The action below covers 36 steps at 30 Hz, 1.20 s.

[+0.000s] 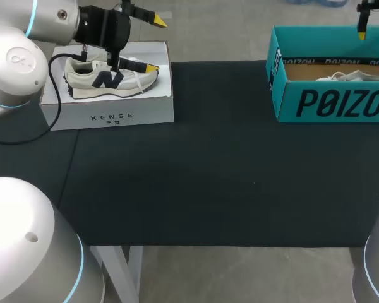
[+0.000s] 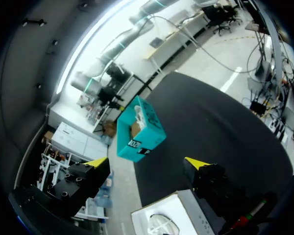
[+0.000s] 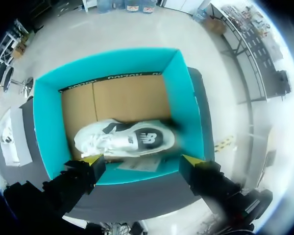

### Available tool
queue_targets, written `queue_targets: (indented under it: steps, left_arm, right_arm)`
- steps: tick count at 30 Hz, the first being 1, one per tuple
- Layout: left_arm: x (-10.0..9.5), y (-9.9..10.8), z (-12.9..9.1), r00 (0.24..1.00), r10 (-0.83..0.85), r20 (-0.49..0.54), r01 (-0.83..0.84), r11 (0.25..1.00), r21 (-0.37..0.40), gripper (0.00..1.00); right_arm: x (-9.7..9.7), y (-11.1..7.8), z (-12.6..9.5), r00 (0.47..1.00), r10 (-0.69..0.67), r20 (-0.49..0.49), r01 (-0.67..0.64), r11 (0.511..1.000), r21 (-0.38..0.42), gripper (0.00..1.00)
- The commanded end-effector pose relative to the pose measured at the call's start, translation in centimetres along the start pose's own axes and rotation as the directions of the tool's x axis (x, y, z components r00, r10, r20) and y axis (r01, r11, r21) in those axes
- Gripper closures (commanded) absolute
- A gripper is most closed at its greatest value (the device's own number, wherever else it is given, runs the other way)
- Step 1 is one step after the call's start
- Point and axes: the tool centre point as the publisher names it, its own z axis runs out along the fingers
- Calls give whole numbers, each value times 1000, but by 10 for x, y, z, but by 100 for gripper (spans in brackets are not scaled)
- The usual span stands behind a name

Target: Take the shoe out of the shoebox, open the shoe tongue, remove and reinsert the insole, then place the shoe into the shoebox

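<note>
A teal shoebox (image 1: 328,95) stands open at the table's far right, and a white shoe (image 1: 350,76) lies on its cardboard floor. In the right wrist view this shoe (image 3: 125,138) lies across the shoebox (image 3: 44,122), its dark insole showing. My right gripper (image 3: 142,159) hangs open straight above it, holding nothing; in the head view only one yellow tip of my right gripper (image 1: 362,30) shows over the box's back wall. A second white shoe (image 1: 110,77) with a dark logo rests on a white box (image 1: 114,117) at the far left. My left gripper (image 1: 155,44) stands open above its toe.
A black mat (image 1: 208,164) covers the table between the two boxes. In the left wrist view the teal shoebox (image 2: 139,129) stands far ahead of my left gripper (image 2: 146,162), with the white box (image 2: 183,210) just beneath it.
</note>
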Motion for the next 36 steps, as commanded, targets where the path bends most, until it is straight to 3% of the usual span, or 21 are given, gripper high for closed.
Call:
queue_targets:
  steps: [1, 8, 10, 12, 13, 15, 17, 30, 31, 33, 36]
  left_arm:
    - [-1, 0, 0, 1000, 1, -3, -1, 1000, -3, 0]
    - [-1, 0, 0, 1000, 1, -3, -1, 1000, -3, 0]
    - [-15, 7, 0, 983, -178, 54, 182, 980, -80, 0]
    - [-27, 17, -3, 924, -357, 139, 378, 909, -174, 0]
    - [-35, 30, -6, 836, -495, 237, 543, 810, -223, 0]
    - [-40, 42, -12, 710, -625, 325, 696, 695, -183, 0]
    - [-46, 52, -17, 675, -624, 394, 729, 646, -226, 0]
    - [-46, 52, -17, 675, -624, 394, 729, 646, -226, 0]
    - [-55, 57, -13, 588, -670, 452, 806, 531, -262, 0]
    - [-67, 63, -11, 471, -725, 502, 882, 386, -270, 0]
    - [-81, 82, -13, 250, -762, 597, 955, 94, -280, 0]
  right_arm:
    - [-5, -8, -11, 983, -154, -99, 148, 987, -64, 0]
    - [-5, -8, -11, 983, -154, -99, 148, 987, -64, 0]
    - [-5, -8, -11, 983, -154, -99, 148, 987, -64, 0]
    - [-5, -8, -11, 983, -154, -99, 148, 987, -64, 0]
    - [-5, -8, -11, 983, -154, -99, 148, 987, -64, 0]
    - [-5, -8, -11, 983, -154, -99, 148, 987, -64, 0]
    - [-5, -8, -11, 983, -154, -99, 148, 987, -64, 0]
    - [-5, -8, -11, 983, -154, -99, 148, 987, -64, 0]
    - [-5, -8, -11, 983, -154, -99, 148, 987, -64, 0]
    - [-5, -8, -11, 983, -154, -99, 148, 987, -64, 0]
    - [-5, -8, -11, 983, -154, -99, 148, 987, -64, 0]
